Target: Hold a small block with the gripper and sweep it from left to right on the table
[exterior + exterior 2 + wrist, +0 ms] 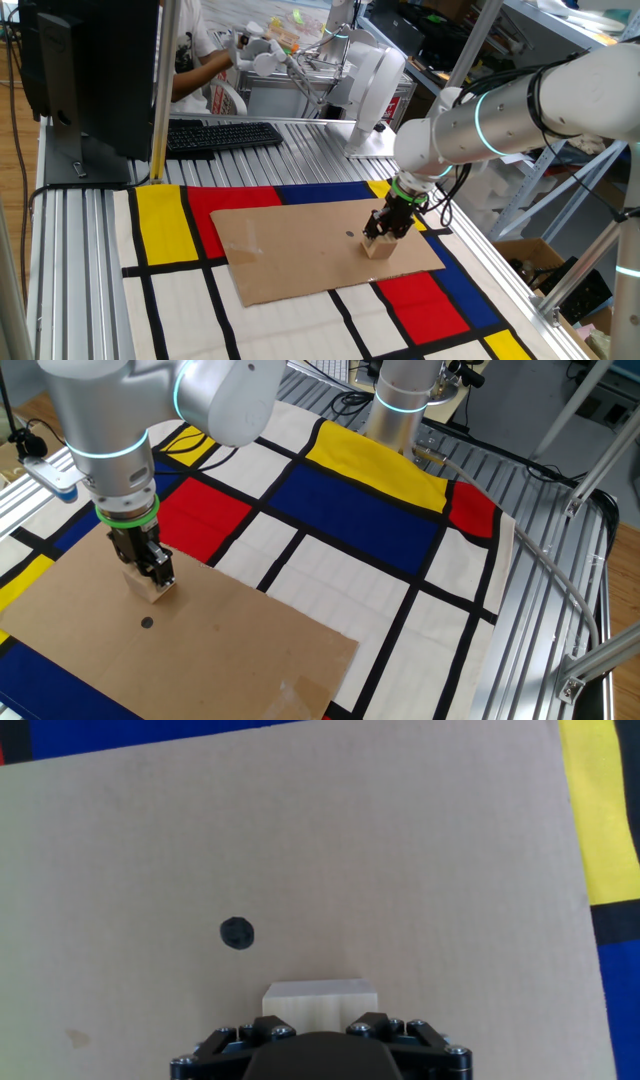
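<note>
my gripper (384, 232) is clamped on the small block (378, 246), one finger on each flat side. the block looks light, hard and smooth, so i think it slides easily on the cardboard (300, 250).

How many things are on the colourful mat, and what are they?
Wooden block: 1
Cardboard sheet: 1
Black dot on the cardboard: 1
Total: 3
</note>
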Controlling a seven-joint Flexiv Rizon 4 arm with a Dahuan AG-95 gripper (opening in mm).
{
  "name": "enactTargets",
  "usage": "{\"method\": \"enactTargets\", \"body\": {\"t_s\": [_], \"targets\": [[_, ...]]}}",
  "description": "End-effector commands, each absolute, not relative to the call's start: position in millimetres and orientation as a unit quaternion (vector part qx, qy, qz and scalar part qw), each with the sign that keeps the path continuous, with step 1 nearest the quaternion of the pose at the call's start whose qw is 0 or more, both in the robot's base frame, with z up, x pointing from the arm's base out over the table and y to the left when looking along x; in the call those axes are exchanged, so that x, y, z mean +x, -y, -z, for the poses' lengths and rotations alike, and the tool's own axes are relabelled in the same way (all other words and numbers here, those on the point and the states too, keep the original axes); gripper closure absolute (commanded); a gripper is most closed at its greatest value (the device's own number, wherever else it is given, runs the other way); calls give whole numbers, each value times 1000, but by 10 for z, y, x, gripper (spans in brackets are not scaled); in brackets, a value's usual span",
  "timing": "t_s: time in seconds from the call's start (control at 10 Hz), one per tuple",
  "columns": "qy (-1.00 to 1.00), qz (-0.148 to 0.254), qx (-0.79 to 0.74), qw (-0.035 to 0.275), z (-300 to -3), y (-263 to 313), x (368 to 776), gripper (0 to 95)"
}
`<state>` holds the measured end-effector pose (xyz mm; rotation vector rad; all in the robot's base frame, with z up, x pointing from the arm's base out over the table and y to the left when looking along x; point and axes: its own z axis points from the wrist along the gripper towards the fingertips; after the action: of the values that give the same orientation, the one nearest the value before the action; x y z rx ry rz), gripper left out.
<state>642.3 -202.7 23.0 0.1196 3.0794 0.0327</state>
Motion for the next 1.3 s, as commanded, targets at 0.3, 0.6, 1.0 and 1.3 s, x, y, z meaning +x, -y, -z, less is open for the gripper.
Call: {"method": "enactTargets", "body": {"t_s": [0.3, 0.6, 1.0, 1.3], "targets": [[-999, -11, 40, 31, -44, 1993, 6433, 950], [-999, -11, 42, 31, -56, 1958, 6452, 950], [-999, -10, 42, 30, -52, 1942, 6459, 950], [-999, -7, 39, 29, -30, 1970, 6465, 950]]}}
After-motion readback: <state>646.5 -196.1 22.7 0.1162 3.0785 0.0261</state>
